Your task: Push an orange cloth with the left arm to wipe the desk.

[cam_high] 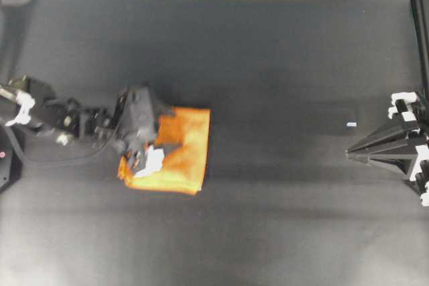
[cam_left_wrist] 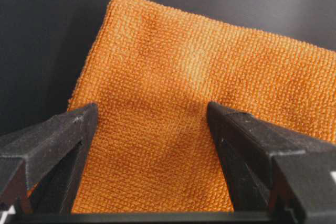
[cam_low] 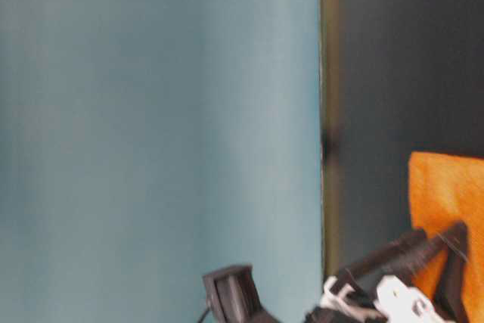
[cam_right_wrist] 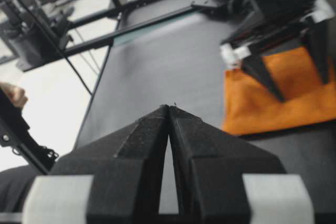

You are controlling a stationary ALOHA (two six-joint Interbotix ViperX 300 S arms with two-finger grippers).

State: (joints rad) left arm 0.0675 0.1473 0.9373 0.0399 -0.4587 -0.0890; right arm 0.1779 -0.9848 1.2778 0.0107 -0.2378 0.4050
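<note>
Left pincer (cam_left_wrist: 149, 116) spread wide, tips on fuzzy, folded orange cloth (cam_left_wrist: 210, 93).

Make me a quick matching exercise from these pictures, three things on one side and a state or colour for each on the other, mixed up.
Things:
1. left hand
2. right hand
3. orange cloth

States:
A. fingers shut together, away from the cloth
B. lying flat on the black desk
C. fingers spread open, tips down on the cloth

Pairs: 1-C, 2-A, 3-B
</note>
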